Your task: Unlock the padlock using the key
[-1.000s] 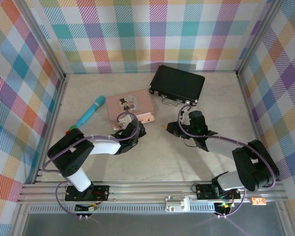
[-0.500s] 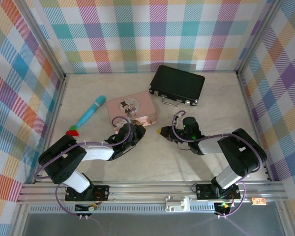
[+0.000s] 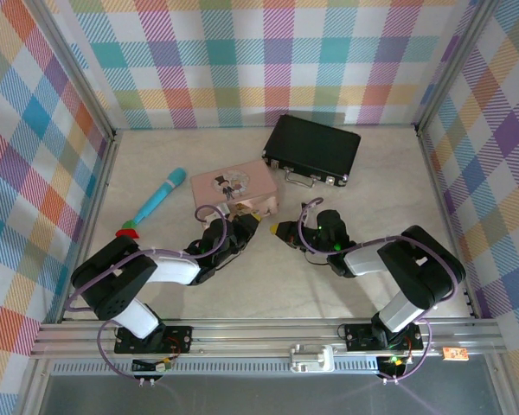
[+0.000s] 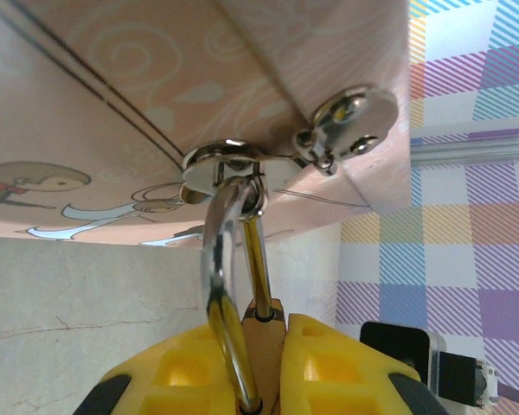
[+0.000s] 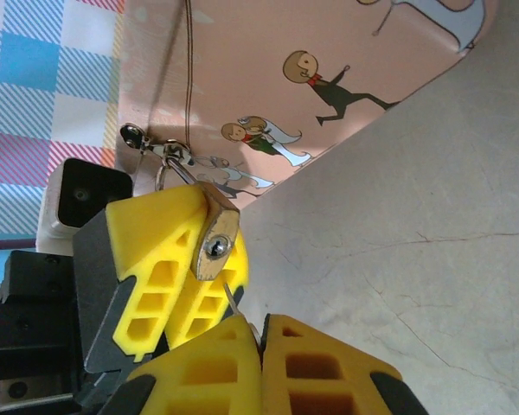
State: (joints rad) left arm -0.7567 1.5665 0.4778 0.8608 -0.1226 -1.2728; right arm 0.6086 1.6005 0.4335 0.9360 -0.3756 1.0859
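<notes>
The right gripper (image 5: 261,333) is clamped on the key (image 5: 232,300), whose tip is just beside the padlock (image 5: 214,235). The left gripper (image 4: 264,337) clamps the padlock body, its shackle through the tin (image 5: 329,78) hasp. Align the key with the keyhole, insert it slowly, then turn.

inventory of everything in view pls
pink tin: 1, pink with cartoon figures, centre
padlock: 1, brass with silver shackle, hanging from the tin's hasp
key: 1, grey, tip near padlock
black case: 1, black, far centre-right
pen-like stick: 1, blue, left of tin
small piece: 1, red and green, at stick's near end
left fingers: 2, yellow, shut on padlock
right fingers: 2, yellow, shut on key
</notes>
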